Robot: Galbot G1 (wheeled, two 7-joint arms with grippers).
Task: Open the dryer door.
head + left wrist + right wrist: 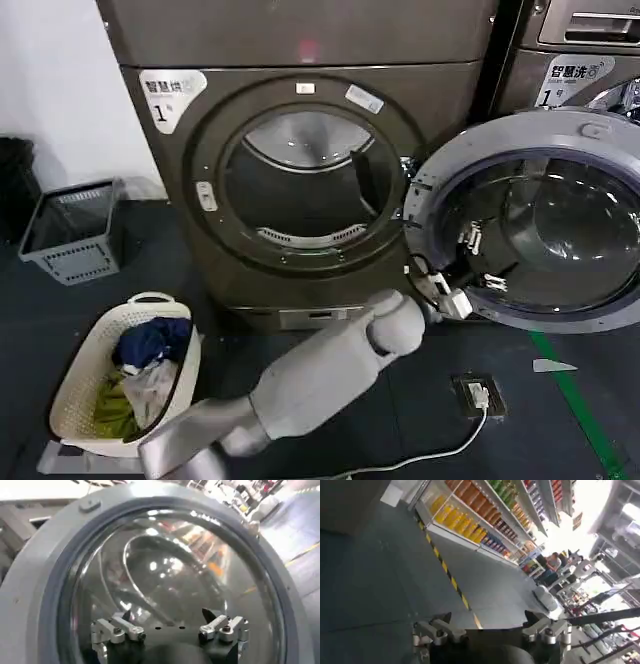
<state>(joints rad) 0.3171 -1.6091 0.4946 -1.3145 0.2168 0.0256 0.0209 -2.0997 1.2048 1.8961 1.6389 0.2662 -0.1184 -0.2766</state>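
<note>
Already the job looks all but done. Going from the left in the head view, a grey bin (72, 232) stands by the wall and a cream laundry basket (125, 375) with clothes sits on the dark floor, both well apart from the work. Next comes the dryer (310, 150), its round opening bare so that the drum (305, 185) shows inside. To the right of that opening the dryer door (535, 215) hangs swung wide on its hinge, pale grey inner ring and dark glass facing the room. The left arm reaches across to it, and the left hand (462, 278) sits at the lower part of the glass with its fingers spread, pinching nothing that I can see. The right hand (492, 632), away from the door and pointed out across the room, is spread and empty. What is left, I judge, is only drawing the left arm clear.
</note>
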